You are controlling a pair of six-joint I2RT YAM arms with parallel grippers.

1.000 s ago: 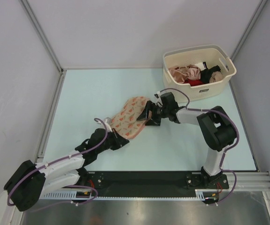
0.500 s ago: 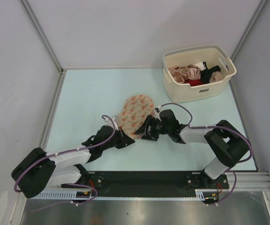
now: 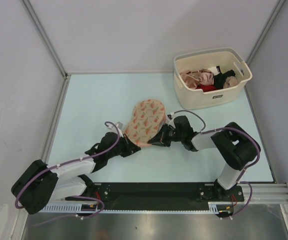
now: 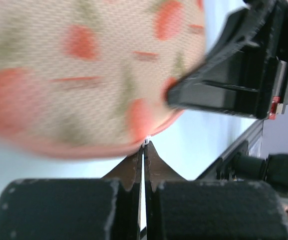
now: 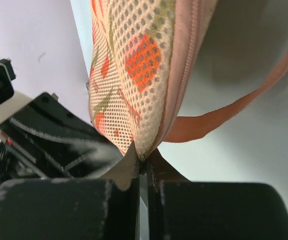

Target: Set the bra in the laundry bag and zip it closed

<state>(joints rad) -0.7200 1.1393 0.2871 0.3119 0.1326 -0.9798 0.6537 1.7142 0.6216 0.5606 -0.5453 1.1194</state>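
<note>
Laundry bag (image 3: 145, 119) lies longer than half second ago, less bunched. Left pincer (image 4: 144, 146) closed tight, nipping bag's near rim. Right pincer (image 5: 142, 156) closed on zip edge. Mesh looks soft, light, floppy, so grip seam. Bra unseen, probably inside.

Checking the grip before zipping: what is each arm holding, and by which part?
Both hold the laundry bag. The left end effector pinches its orange edge; the right end effector pinches the zip seam next to the orange strap.
</note>
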